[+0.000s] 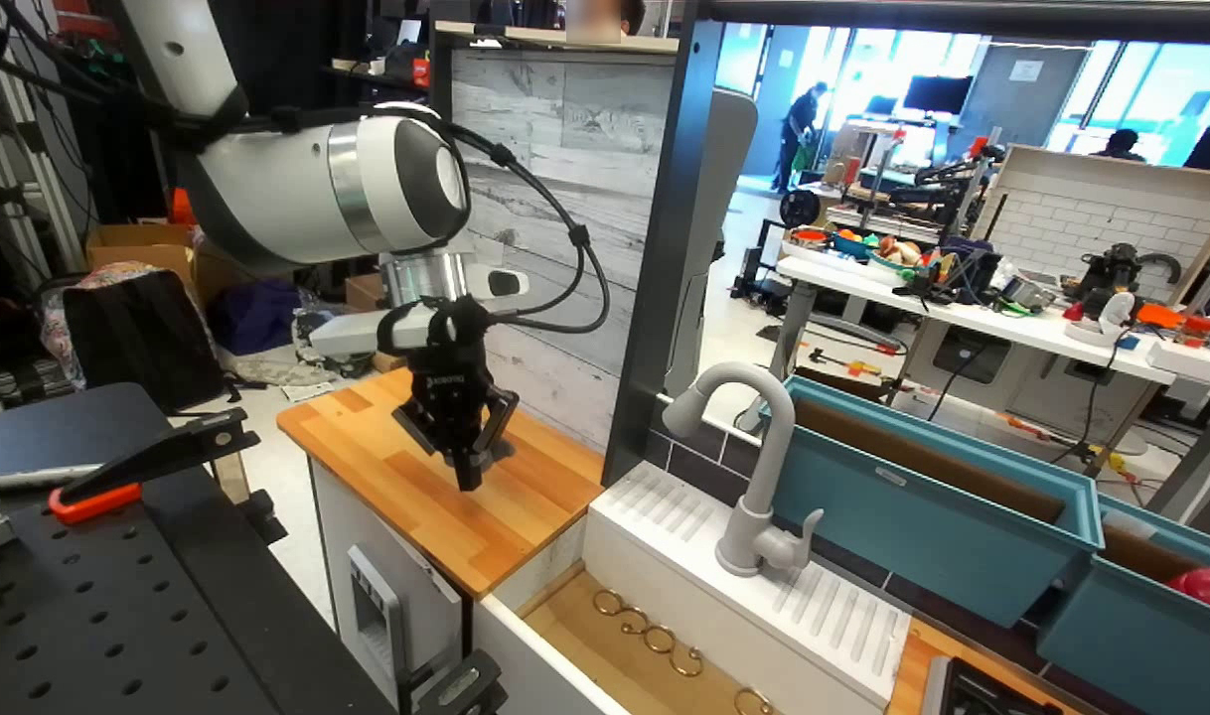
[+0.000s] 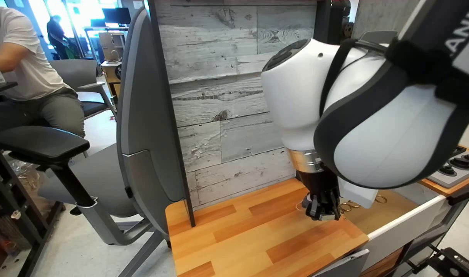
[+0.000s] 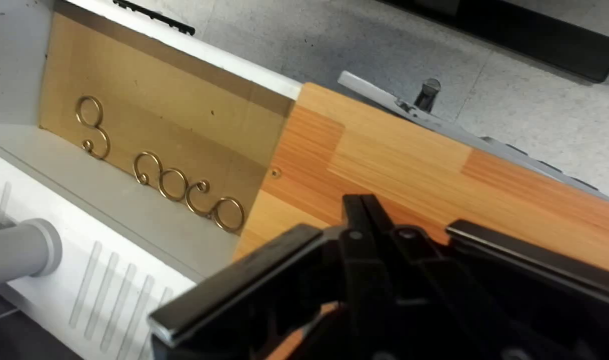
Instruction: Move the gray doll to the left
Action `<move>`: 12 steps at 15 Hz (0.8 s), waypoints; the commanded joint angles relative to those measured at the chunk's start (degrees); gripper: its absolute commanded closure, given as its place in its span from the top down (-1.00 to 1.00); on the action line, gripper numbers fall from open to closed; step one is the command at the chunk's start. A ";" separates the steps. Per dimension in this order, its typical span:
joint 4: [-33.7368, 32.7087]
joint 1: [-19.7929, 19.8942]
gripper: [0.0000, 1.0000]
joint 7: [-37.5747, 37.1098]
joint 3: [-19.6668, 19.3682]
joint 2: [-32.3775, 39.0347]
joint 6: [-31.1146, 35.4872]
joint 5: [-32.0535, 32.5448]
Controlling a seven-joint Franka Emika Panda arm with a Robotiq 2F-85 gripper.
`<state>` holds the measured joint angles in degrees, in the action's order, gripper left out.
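Note:
The gray doll (image 2: 306, 201) shows as a small gray lump at the wooden countertop (image 2: 238, 246), mostly hidden behind my gripper (image 2: 327, 216) in an exterior view. A small gray patch of it also shows beside the fingers in the wrist view (image 3: 333, 232). My gripper (image 1: 468, 481) points down over the countertop. In the wrist view the two fingertips (image 3: 360, 198) are pressed together. I cannot tell whether the gripper touches the doll.
A white sink (image 1: 645, 497) with a gray faucet (image 1: 754, 467) adjoins the countertop. Several brass rings (image 3: 174, 184) lie in its basin. A whitewashed plank wall (image 2: 234, 100) stands behind the countertop. A gray chair (image 2: 146, 115) stands beyond its end. Teal planters (image 1: 923, 497) stand behind the sink.

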<state>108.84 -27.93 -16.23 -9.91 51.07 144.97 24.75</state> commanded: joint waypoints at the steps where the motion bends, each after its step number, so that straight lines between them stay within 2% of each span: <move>1: -1.92 1.08 -0.98 2.26 3.13 -0.72 -0.87 0.24; 6: -5.52 3.82 -0.98 6.90 7.61 0.98 -4.56 -2.12; 12: -7.70 5.44 -0.98 9.50 9.05 3.54 -4.51 -1.46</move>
<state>103.68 -23.81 -9.23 -2.08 52.69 141.04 24.02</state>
